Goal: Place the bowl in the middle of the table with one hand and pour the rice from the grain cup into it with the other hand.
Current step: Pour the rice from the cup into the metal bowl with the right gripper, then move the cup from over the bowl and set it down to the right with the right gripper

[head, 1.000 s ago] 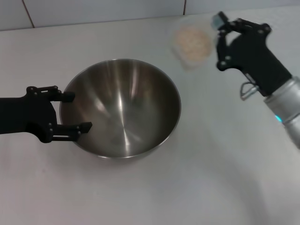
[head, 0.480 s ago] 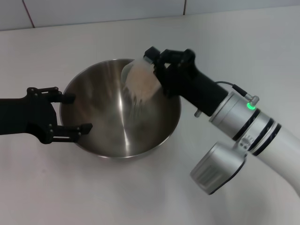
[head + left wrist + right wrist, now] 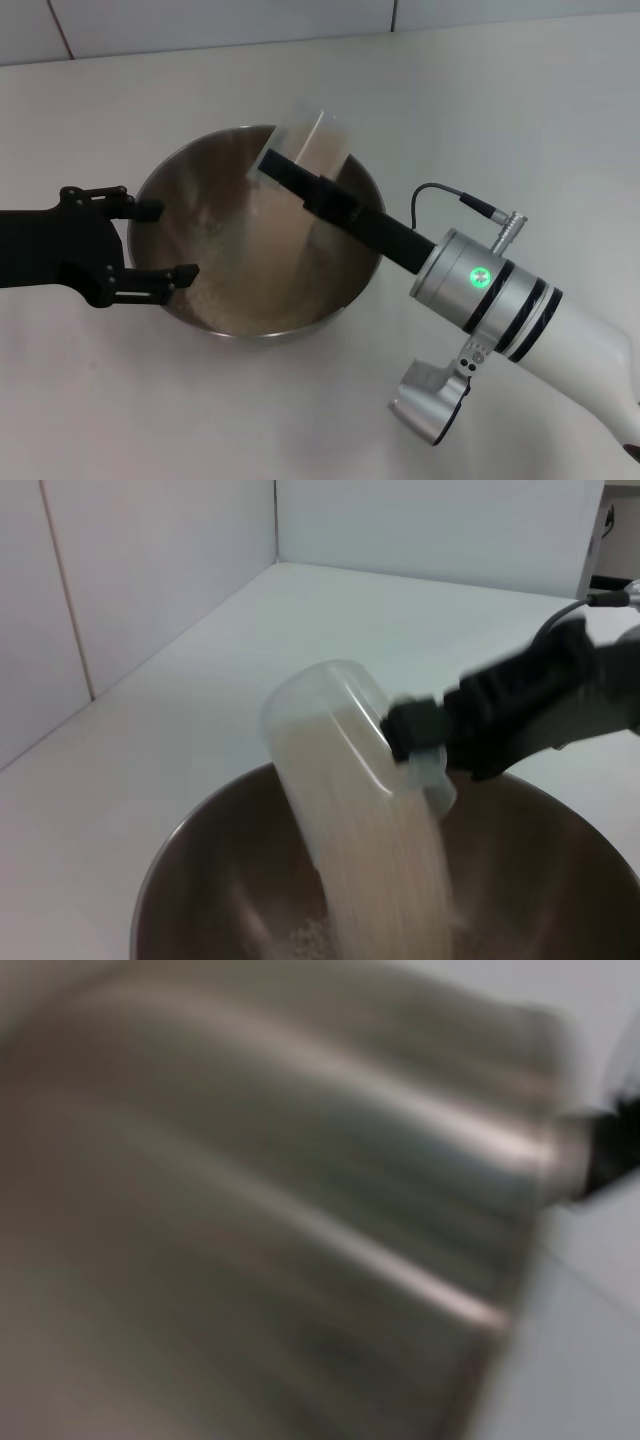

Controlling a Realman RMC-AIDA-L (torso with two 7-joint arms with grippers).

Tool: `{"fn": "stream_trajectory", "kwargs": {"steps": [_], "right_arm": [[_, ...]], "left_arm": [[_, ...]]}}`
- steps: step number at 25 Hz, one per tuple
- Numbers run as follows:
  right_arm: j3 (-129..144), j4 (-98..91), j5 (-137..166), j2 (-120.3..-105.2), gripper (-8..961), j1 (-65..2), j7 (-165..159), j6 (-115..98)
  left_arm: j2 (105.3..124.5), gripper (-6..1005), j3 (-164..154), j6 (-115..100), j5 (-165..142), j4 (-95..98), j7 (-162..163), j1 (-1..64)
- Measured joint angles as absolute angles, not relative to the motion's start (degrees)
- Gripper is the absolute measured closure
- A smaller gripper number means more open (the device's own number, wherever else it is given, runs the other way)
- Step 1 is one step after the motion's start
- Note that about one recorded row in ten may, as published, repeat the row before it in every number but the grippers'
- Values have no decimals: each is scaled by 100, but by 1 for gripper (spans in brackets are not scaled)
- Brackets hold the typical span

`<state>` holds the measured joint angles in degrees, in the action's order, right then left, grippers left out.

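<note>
The steel bowl (image 3: 190,152) stands on the white table (image 3: 500,100), left of the middle. My right gripper (image 3: 292,172) is shut on the clear grain cup (image 3: 318,142) and holds it tipped steeply over the bowl's far side. Rice (image 3: 268,232) streams from the cup and spreads over the bowl's bottom. The left wrist view shows the cup (image 3: 320,705), the rice stream (image 3: 375,870), the right gripper (image 3: 420,735) and the bowl's wall (image 3: 195,900). My left gripper (image 3: 152,240) is open at the bowl's left wall, one finger on each side along the rim. The right wrist view shows the blurred bowl wall (image 3: 250,1210), some table and a black gripper finger at the right edge.
Pale tiles (image 3: 200,20) with dark grout lines border the table's far edge. The right forearm (image 3: 490,290) reaches in from the lower right, over the table in front of the bowl's right side.
My right gripper carried the cup from the far right of the table to over the bowl and tipped it. Rice now streams out and covers the bowl's bottom. The left gripper has not moved.
</note>
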<state>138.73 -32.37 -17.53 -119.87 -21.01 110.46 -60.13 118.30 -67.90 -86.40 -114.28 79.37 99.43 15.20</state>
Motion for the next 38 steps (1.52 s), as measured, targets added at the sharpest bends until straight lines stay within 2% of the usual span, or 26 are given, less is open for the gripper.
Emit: {"fn": "stream_trajectory", "kwargs": {"steps": [6,15,27,33,38], "right_arm": [[13935,-3240,-1706,-11987,942,-2111,13205,-5932],[14057,-3209,-1569,-11986,941,-2162,13344,-6037],[15327,-3972,-5233,-11988,940,-1984,7005,-7730],[14628,-3309,-5853,-11984,941,-1900,3396,-7908],[14281,-2224,-5906,-11949,941,-2164,1294,-7274]], "left_arm": [[11829,157,-6825,-8647,-11432,7939,9949,1554],[11829,157,-6845,-8657,-11478,7944,9956,1595],[11830,157,-6839,-8657,-11479,7953,9958,1600],[11833,157,-6842,-8653,-11477,7972,9953,1599],[11838,157,-6846,-8638,-11477,7954,9929,1610]]}}
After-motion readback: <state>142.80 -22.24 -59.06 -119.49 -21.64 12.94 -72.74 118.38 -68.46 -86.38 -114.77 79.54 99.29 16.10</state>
